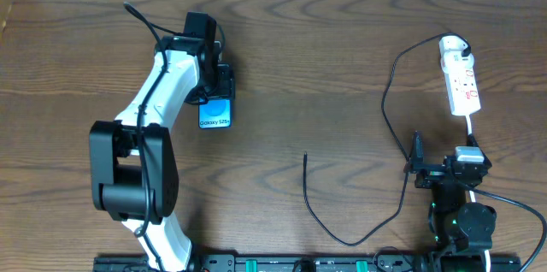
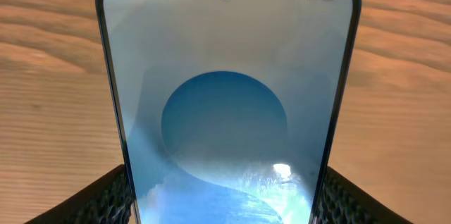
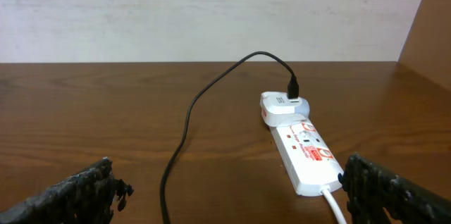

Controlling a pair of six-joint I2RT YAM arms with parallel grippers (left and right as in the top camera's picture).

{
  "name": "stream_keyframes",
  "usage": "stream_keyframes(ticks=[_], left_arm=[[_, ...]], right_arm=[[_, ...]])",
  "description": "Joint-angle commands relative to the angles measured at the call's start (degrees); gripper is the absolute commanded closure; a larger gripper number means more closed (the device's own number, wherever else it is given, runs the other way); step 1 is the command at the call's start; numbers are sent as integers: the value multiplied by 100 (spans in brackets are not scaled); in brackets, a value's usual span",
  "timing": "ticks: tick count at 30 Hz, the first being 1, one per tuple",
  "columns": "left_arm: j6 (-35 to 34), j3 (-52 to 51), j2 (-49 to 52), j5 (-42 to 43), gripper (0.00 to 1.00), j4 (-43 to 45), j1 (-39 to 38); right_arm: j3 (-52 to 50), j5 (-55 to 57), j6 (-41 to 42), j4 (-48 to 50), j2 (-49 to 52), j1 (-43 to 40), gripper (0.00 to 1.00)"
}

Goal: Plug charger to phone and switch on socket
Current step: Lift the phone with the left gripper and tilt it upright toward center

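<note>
The phone (image 1: 215, 115) is held above the wooden table with its blue screen lit, and it fills the left wrist view (image 2: 225, 97). My left gripper (image 1: 217, 85) is shut on the phone's sides, with both fingers (image 2: 225, 192) against its edges. The white socket (image 1: 460, 79) lies at the far right and shows in the right wrist view (image 3: 304, 152). The black charger cable (image 1: 389, 92) runs from a white adapter (image 3: 282, 104) in the socket, loops down, and ends in a free tip (image 1: 305, 157) at mid-table. My right gripper (image 1: 444, 156) is open and empty (image 3: 229, 196), just in front of the socket.
A white mains lead (image 1: 472, 128) runs from the socket's near end toward the right arm. The charger cable's slack (image 1: 350, 241) curves close to the front rail (image 1: 282, 263). A pale wall (image 3: 211, 13) stands behind the table's far edge.
</note>
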Motion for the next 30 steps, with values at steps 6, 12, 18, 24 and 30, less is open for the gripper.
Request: stream_keyframes(ticks=[6, 12, 18, 24, 30], left_arm=[[-258, 72, -254, 3156, 92, 81, 2], [-2090, 70, -254, 4736, 93, 157, 2], [-3851, 70, -254, 5858, 93, 175, 2], [-5337, 70, -254, 6714, 93, 199, 2], [-6247, 70, -254, 7615, 93, 199, 2]], right_arm=[[-9, 48, -44, -11, -44, 52, 1], [-9, 48, -44, -9, -44, 52, 1], [-9, 48, -44, -9, -44, 52, 1], [-9, 48, -44, -9, -44, 52, 1], [-9, 48, -44, -9, -44, 52, 1]])
